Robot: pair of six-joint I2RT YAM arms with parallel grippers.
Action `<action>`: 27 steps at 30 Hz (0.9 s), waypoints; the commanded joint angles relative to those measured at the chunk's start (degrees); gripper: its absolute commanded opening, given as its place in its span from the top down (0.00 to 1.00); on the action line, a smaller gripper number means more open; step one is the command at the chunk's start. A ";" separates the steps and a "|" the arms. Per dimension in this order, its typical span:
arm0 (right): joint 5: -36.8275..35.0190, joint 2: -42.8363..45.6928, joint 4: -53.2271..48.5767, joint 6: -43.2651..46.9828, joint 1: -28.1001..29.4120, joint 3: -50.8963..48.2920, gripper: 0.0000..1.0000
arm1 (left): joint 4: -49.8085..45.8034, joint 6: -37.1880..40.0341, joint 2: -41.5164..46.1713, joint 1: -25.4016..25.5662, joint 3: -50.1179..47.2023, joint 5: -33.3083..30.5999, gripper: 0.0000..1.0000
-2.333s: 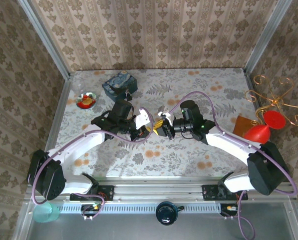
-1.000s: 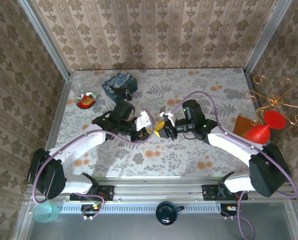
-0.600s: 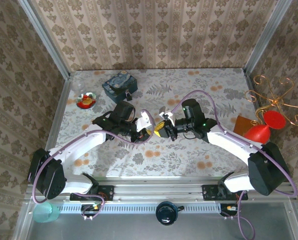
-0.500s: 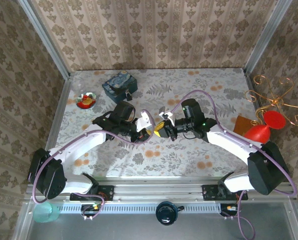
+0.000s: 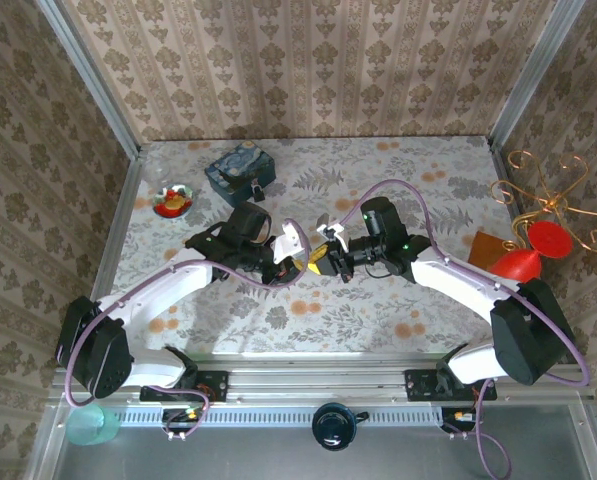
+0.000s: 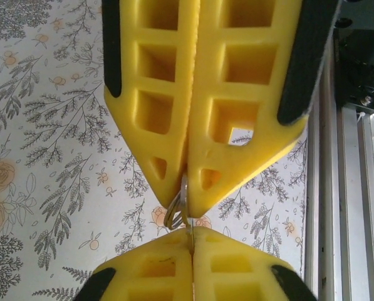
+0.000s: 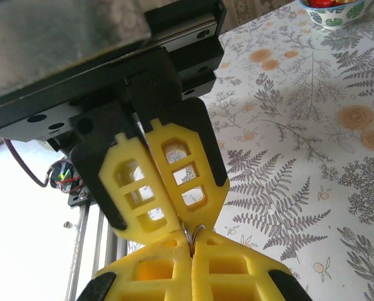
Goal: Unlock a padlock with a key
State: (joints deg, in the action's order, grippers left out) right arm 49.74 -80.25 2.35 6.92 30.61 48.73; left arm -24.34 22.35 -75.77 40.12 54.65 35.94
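Note:
My two grippers meet tip to tip above the middle of the table. The left gripper (image 5: 304, 263) (image 6: 190, 234) (image 7: 185, 224) is shut, a thin metal key (image 6: 189, 229) pinched between its yellow fingertips. The right gripper (image 5: 324, 258) (image 6: 187, 210) (image 7: 192, 248) is also shut, clamping the wire ring end (image 6: 176, 212) (image 7: 193, 232) of that same key. A small dark object that looks like the padlock (image 5: 260, 189) hangs at the front right corner of the blue swirl-painted box (image 5: 238, 166), far behind the left gripper.
A small bowl with red contents (image 5: 174, 200) sits left of the box. At the right edge stand a gold wire stand (image 5: 553, 192), red cone-shaped pieces (image 5: 523, 262) and a brown block (image 5: 485, 247). A metal rail (image 6: 356, 188) runs along the near edge.
The two grippers were already tip to tip: the right gripper barely moved and only closed a little further. The left arm barely moved.

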 commanded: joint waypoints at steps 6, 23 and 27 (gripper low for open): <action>-12.41 3.79 21.26 -20.24 -2.57 -6.13 1.00 | 27.22 -11.73 13.60 -4.20 -12.09 -10.97 0.55; -49.64 -1.73 39.99 -54.36 9.37 -7.51 1.00 | 56.56 -80.43 2.34 -20.04 -17.22 -7.10 0.57; -53.04 -3.75 42.85 -60.41 11.05 -7.23 1.00 | 64.00 -90.02 1.33 -19.77 -20.05 -8.52 0.57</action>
State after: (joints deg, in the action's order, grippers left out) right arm 3.57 -82.74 41.85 -45.74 40.62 40.21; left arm 29.93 -53.87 -74.32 20.23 36.03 27.18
